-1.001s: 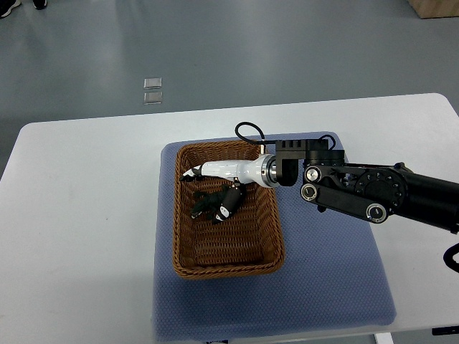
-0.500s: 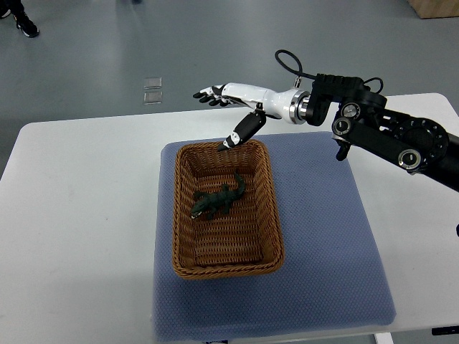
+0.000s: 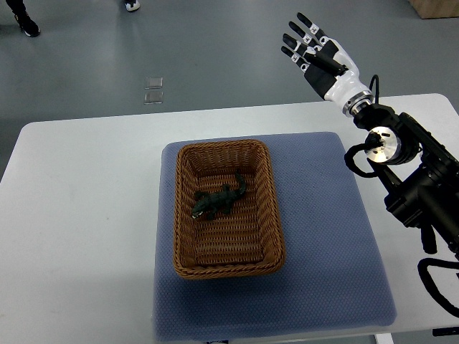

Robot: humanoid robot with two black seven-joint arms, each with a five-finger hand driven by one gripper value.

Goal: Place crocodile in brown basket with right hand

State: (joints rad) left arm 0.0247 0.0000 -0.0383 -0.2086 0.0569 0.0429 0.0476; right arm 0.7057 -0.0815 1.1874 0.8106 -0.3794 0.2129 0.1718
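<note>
Worktop (image 3: 86, 215): white, with a blue mat (image 3: 323, 236) carrying the basket (image 3: 188, 215).
Crocodile (image 3: 217, 201): lies inside the basket; I judge it placed.
Right hand (image 3: 318, 51): raised clear, fingers spread, empty.

Single steep overhead of table (image 3: 86, 215)

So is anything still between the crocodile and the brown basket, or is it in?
Nothing visible stands in the way: the crocodile already lies inside the brown basket, on its woven floor. The right hand is raised beyond the table's far edge, fingers spread and empty.
</note>
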